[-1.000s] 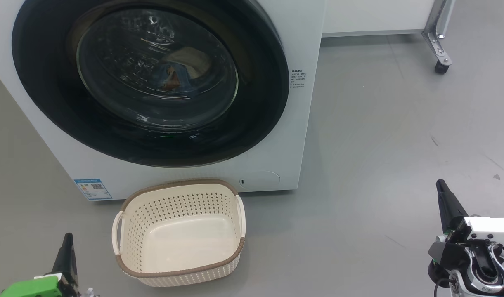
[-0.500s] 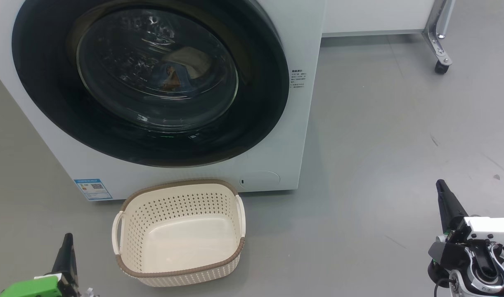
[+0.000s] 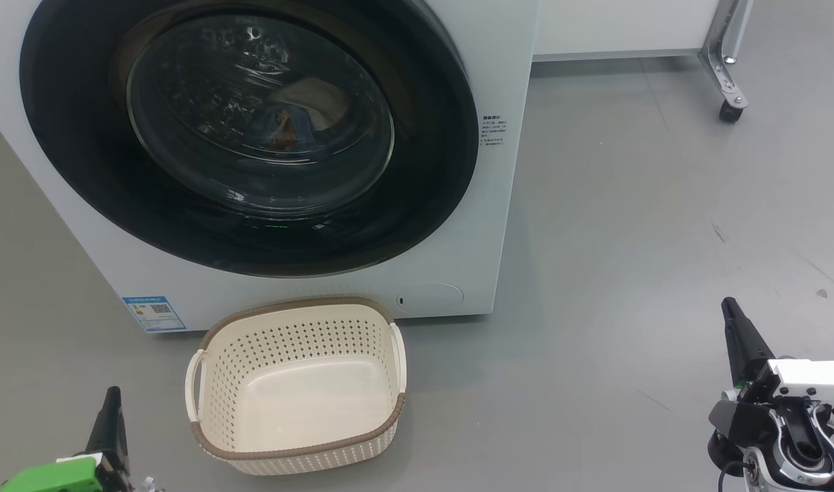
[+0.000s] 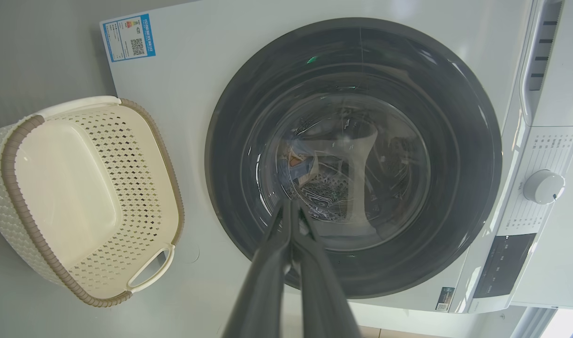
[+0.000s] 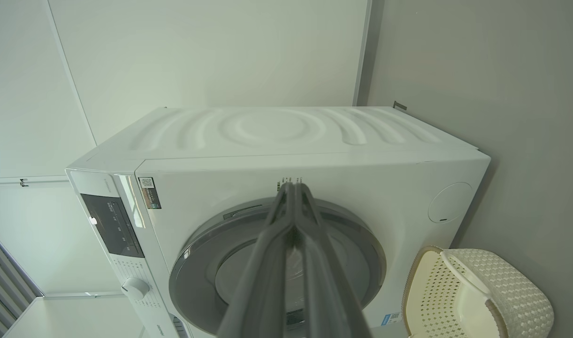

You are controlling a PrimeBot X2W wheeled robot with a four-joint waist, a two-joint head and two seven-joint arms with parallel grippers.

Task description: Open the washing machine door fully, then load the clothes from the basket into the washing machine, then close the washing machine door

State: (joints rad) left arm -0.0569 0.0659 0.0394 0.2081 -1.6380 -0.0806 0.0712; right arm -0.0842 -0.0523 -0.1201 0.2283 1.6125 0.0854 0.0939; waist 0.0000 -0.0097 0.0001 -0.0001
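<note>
1. Cream-white plastic basket [image 3: 300, 335] stands on the grey floor [image 3: 628, 239] just in front of the washing machine [image 3: 505, 205], its bare bottom showing.
2. The washing machine door [image 3: 75, 157] is shut; blue and cream clothes [image 3: 290, 123] lie behind its glass, inside the machine.
3. The left gripper [image 3: 110, 396] and the right gripper [image 3: 729, 307] hover low at either side, apart from the basket, jaws together on both.

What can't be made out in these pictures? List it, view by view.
Clothes, head view: blurred by reflections in the door glass; count unclear.
Label, head view: print too small.
Washer top, head view: cut off by the upper edge.
Basket, right wrist view: cut off by the bottom edge.
</note>
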